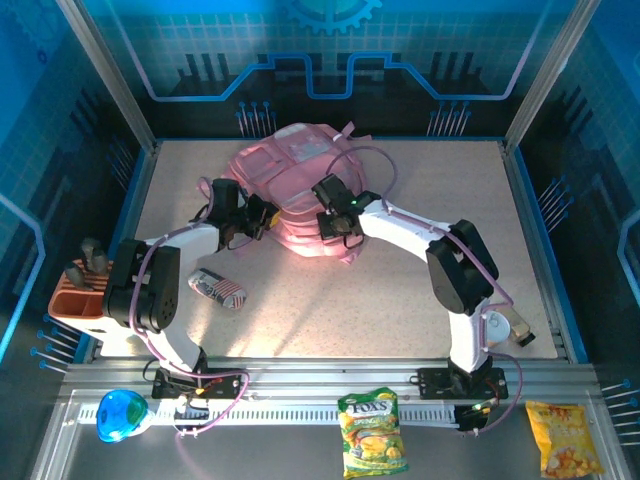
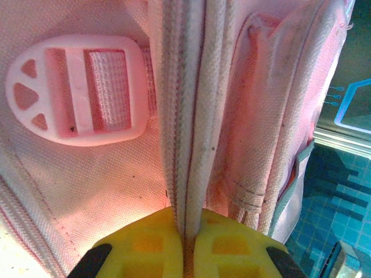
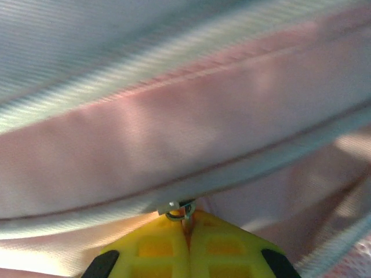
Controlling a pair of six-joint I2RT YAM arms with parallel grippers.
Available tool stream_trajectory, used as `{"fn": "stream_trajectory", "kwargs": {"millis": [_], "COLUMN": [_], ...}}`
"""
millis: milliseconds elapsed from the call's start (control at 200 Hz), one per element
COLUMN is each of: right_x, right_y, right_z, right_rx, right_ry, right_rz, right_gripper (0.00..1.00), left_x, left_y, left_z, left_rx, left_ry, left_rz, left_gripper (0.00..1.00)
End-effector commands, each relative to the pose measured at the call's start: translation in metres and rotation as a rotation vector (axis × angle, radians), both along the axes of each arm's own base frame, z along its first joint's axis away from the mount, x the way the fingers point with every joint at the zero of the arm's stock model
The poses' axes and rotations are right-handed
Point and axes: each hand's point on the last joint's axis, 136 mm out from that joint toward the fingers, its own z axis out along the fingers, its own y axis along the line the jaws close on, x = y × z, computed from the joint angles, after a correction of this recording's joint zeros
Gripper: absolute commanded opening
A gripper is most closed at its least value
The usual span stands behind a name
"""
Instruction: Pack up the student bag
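Speckled beige tabletop (image 1: 400, 310) inside blue-lit enclosure walls (image 1: 320, 60), seen from above and behind the two arms. The pink student bag (image 1: 290, 165) lay at the far centre of the table, with both arms reaching in to its near edge. The left gripper (image 1: 265, 215) met the bag's left side. In the left wrist view its yellow pads (image 2: 145, 243) were pressed together on a pale zip band (image 2: 185, 116) that ran upright between them, with a white plastic strap buckle (image 2: 75, 87) to the left of the band. The right gripper (image 1: 335, 228) met the bag's near front. Its yellow pads (image 3: 232, 249) were likewise closed against each other, with a small metal zip ring (image 3: 177, 213) of the bag caught at their tips. A striped packet (image 1: 218, 288) lay on the table near the left arm. An orange holder (image 1: 80, 300) stood at the left edge. On the metal ledge in front of the arm bases lay a blue object (image 1: 120, 415), a green sweet bag (image 1: 372, 432) and a yellow snack bag (image 1: 565, 440).
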Motion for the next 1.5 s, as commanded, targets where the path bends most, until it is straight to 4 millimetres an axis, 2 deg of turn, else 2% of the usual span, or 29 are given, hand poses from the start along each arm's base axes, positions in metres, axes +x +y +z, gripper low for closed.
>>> {"fn": "stream_trajectory", "kwargs": {"millis": [0,60,150,265,445,520,585,750,940,1046,1126,1266,1496], "right_x": [0.010,0.007,0.002,-0.011,-0.041,-0.053,-0.061,-0.069,-0.055,-0.045,-0.040,-0.038,-0.041], "right_y": [-0.073,-0.086,-0.092,-0.087,-0.072,-0.056,-0.034,0.029,0.086,0.109,0.125,0.143,0.150], "right_z": [0.008,0.010,0.016,0.019,0.025,0.028,0.032,0.043,0.049,0.052,0.054,0.054,0.050], "right_rx": [-0.067,-0.045,-0.016,0.010,0.005,0.041,0.097,0.211,0.285,0.310,0.332,0.345,0.358], "right_ry": [-0.007,0.026,0.026,0.046,0.064,0.072,0.078,0.066,0.057,0.046,0.046,0.049,0.062], "right_rz": [-0.228,-0.268,-0.269,-0.222,-0.119,-0.067,-0.009,0.129,0.208,0.242,0.263,0.294,0.304], "right_gripper": [0.00,0.00,0.00,0.00,0.00,0.00,0.00,0.00,0.00,0.00,0.00,0.00,0.00], "left_x": [0.005,0.005,0.007,0.015,0.035,0.043,0.049,0.048,0.018,-0.004,-0.018,-0.033,-0.031], "left_y": [0.007,0.006,0.004,0.004,0.006,0.012,0.017,0.040,0.078,0.086,0.082,0.063,0.029], "left_z": [0.018,0.016,0.013,0.009,0.004,0.000,-0.001,0.004,0.014,0.020,0.026,0.035,0.042], "left_rx": [0.034,0.031,0.028,0.044,0.124,0.171,0.200,0.250,0.278,0.273,0.245,0.129,0.014], "left_ry": [-0.048,-0.046,-0.043,-0.047,-0.043,-0.036,-0.039,-0.032,-0.016,-0.005,0.001,0.009,0.000], "left_rz": [-0.005,-0.008,-0.014,-0.028,-0.055,-0.041,-0.023,0.034,0.110,0.121,0.113,0.084,0.050], "left_gripper": [0.00,0.00,0.00,0.00,0.00,0.00,0.00,0.21,0.41,0.47,0.51,0.52,0.49]}}
